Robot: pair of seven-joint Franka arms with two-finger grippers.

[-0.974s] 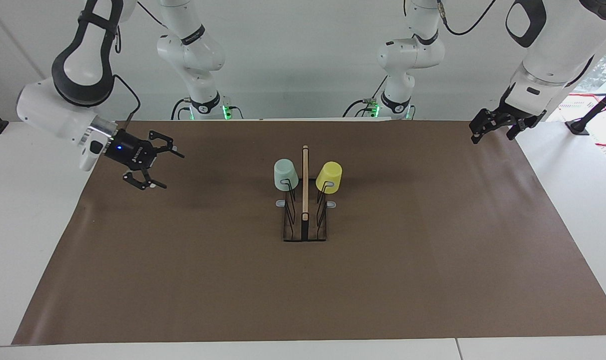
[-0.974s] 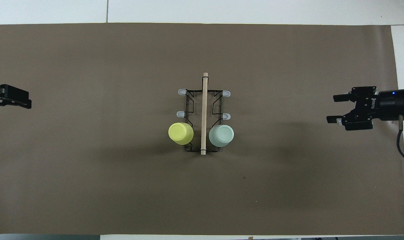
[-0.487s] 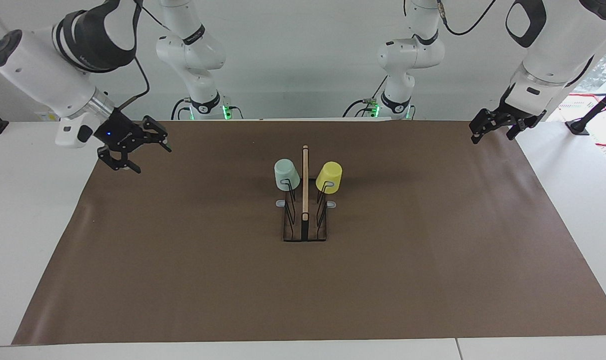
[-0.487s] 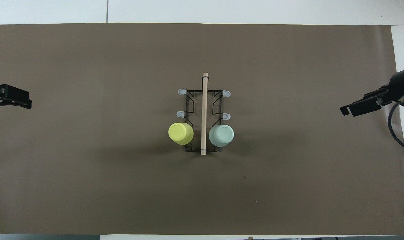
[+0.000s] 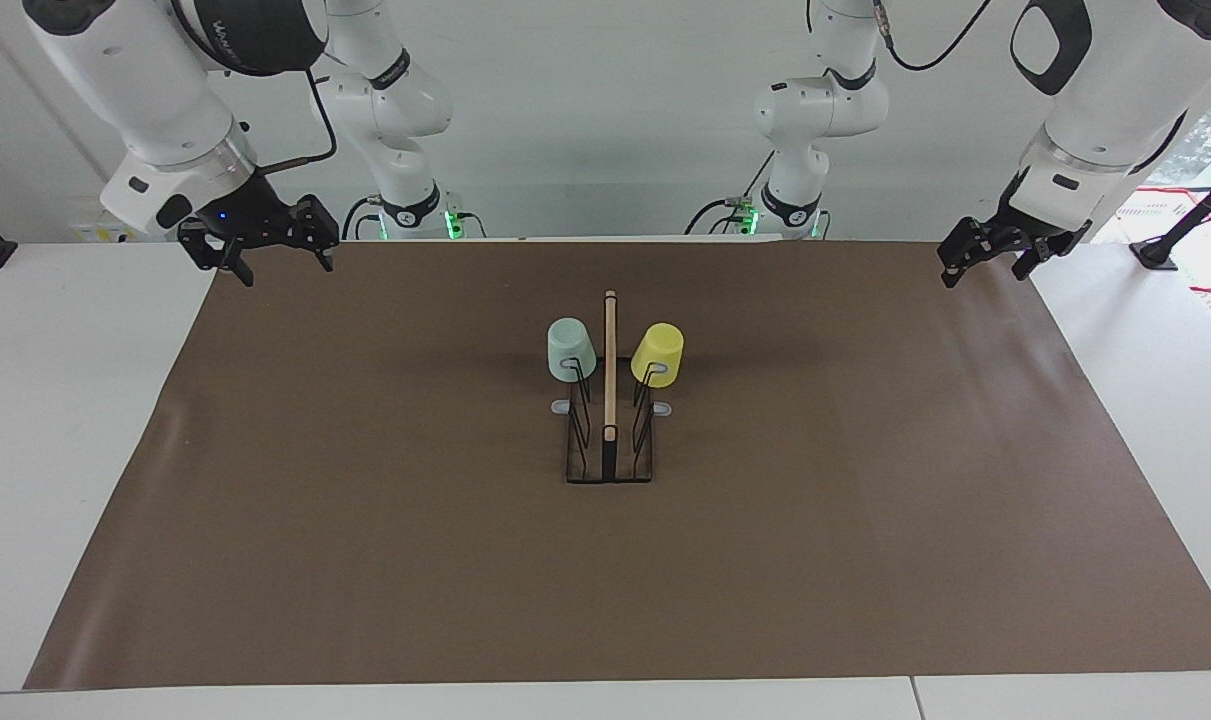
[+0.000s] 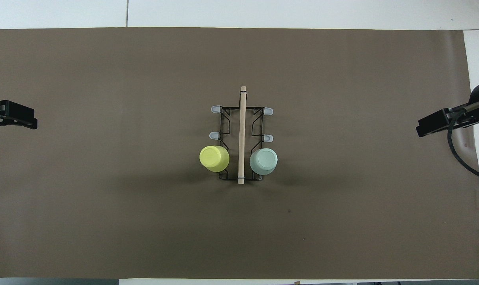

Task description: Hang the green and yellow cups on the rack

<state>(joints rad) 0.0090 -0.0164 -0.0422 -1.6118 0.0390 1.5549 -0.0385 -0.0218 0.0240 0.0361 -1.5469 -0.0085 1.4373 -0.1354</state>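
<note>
Matt plastic cups [image 5: 572, 349] hang on a black wire rack [image 5: 609, 440] with wooden bar.

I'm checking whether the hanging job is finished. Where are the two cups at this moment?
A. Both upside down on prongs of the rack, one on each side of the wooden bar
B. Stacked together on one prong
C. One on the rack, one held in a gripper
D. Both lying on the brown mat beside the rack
A: the green cup and the yellow cup sit inverted on prongs of the rack, on either side of its wooden bar.
</note>
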